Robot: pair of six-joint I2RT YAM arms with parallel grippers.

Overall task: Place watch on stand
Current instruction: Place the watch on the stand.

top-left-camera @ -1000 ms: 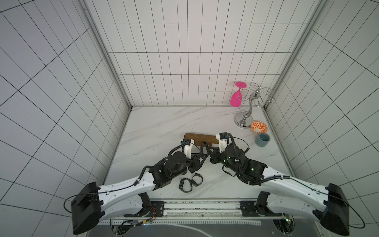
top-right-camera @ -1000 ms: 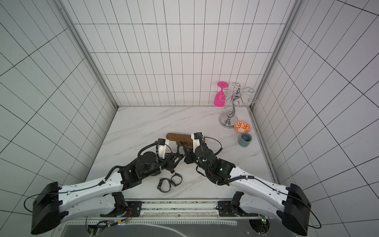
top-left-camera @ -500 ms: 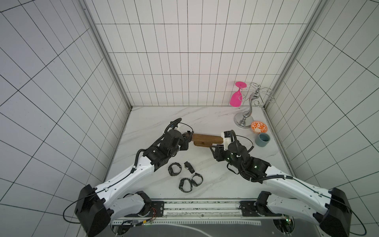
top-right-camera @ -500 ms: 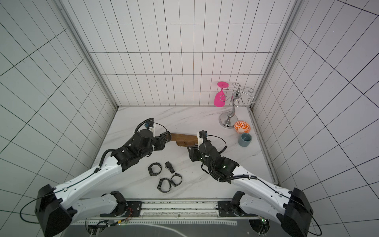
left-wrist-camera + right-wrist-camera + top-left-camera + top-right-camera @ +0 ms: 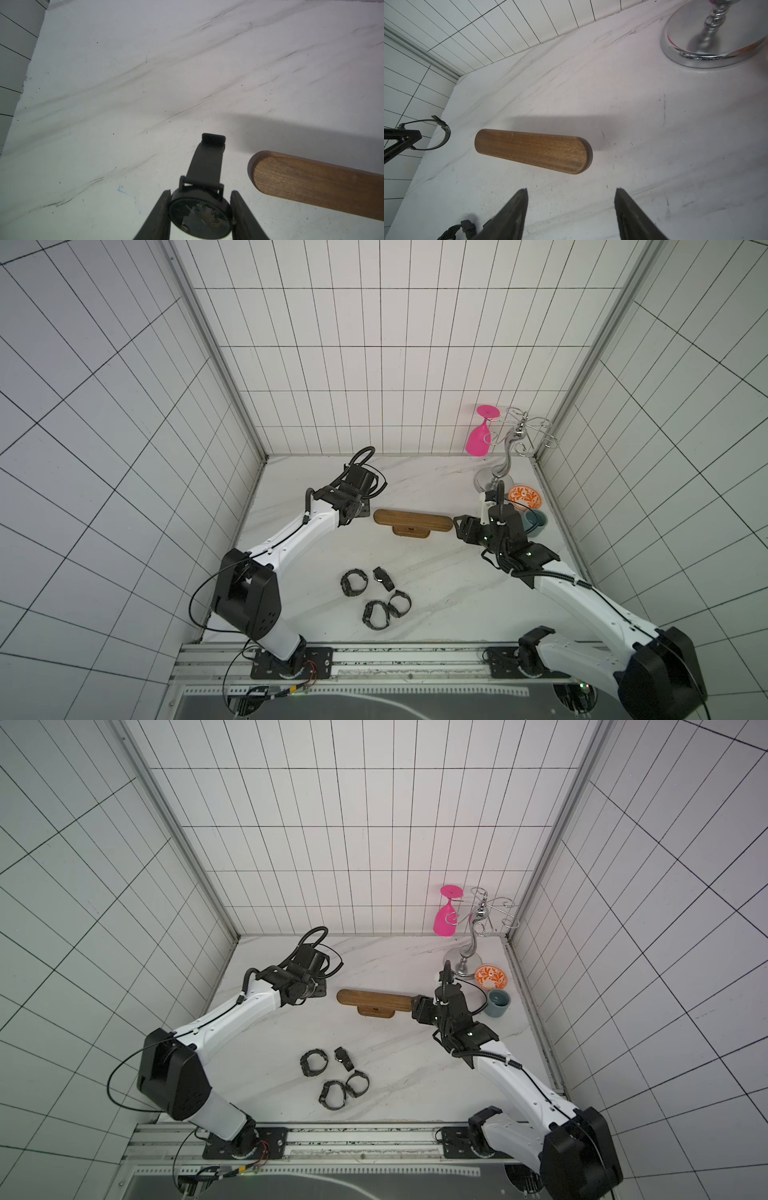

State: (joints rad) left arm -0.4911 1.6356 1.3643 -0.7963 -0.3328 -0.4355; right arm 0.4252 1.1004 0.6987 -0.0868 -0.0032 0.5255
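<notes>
The left gripper [image 5: 200,192] pinches a black watch [image 5: 200,214] by its round case, one finger on either side. The strap runs straight out ahead of the fingers, and from the right wrist the band [image 5: 444,133] shows as a loop turned toward the stand.

The stand [image 5: 411,519] sits mid-frame in both top views [image 5: 374,997]. Its long bar lies left to right across the picture over a short base. The watch hangs just off the bar's left end [image 5: 311,187], close to it but not touching.

The left arm rises from the lower left of the frame, slanting up and right. Its wrist is bent over toward the bar's left tip.

The right gripper [image 5: 571,190] is spread wide and holds nothing. It points along the bar from the right end [image 5: 533,150] and stops just short of it. The right arm stretches from the lower right corner up and left.

Four loose watches [image 5: 376,614] lie clustered on the table [image 5: 436,572], below the stand in the frame. At upper right stand a chrome rack [image 5: 505,456] with a pink glass [image 5: 478,439] hung on it, a bowl [image 5: 524,497] and a cup [image 5: 535,522].
</notes>
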